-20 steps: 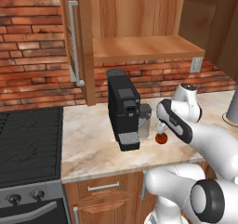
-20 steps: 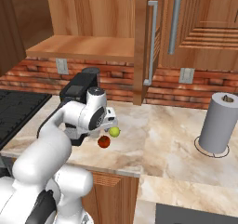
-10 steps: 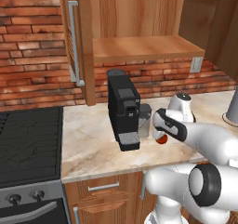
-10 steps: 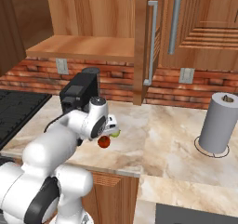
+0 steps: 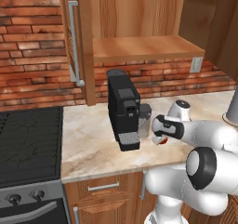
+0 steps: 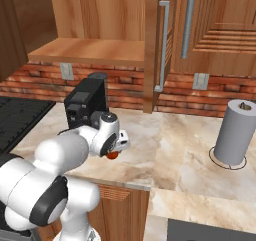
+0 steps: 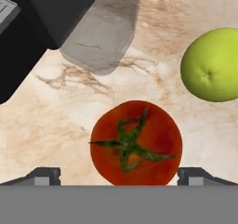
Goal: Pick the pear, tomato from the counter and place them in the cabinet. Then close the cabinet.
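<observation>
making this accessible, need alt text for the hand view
Seen from just above, a red tomato with a green stem sits on the beige marbled counter between the open gripper's two fingertips. A yellow-green pear lies apart, and a black coffee machine stands nearby.

Glossy red tomato (image 7: 135, 142), yellow-green pear (image 7: 212, 64), beige marbled counter (image 7: 56, 121), black coffee machine (image 5: 122, 108).

Lighting and image quality: rendered, bright, even illumination.
Light is diffuse; the coffee machine (image 5: 123, 108) casts no visible shadow on the counter (image 5: 93, 144). No glare. Base views are sharp; the hand view is slightly soft.
</observation>
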Controlling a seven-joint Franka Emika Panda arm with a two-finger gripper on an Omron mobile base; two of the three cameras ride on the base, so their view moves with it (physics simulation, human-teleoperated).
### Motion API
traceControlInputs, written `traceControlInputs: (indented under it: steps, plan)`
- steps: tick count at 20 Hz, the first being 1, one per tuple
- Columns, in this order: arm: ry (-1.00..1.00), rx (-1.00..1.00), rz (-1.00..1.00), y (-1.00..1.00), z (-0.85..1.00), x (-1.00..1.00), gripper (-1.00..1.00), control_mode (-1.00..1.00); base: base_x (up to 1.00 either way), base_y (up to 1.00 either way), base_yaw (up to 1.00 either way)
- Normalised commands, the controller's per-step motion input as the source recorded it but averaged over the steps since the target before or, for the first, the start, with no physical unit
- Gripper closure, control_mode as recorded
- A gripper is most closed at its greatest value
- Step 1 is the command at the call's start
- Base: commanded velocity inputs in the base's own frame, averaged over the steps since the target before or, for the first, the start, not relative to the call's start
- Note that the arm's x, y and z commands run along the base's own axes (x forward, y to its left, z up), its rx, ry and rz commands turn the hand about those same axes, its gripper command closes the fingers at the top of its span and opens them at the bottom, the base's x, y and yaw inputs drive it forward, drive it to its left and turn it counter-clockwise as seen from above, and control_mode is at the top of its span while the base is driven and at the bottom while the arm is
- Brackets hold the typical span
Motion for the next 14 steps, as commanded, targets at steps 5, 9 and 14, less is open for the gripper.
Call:
traceControlInputs:
  steps: [5, 9, 14]
  plan:
    - [-0.01, 0.00, 0.00, -0.04, -0.21, 0.10, -1.00, -1.00, 0.00, 0.00, 0.00]
    - [0.00, 0.00, -0.02, 0.00, -0.06, 0.19, -1.00, -1.00, 0.00, 0.00, 0.00]
    - [0.00, 0.00, -0.03, 0.00, -0.27, 0.15, -1.00, -1.00, 0.00, 0.00, 0.00]
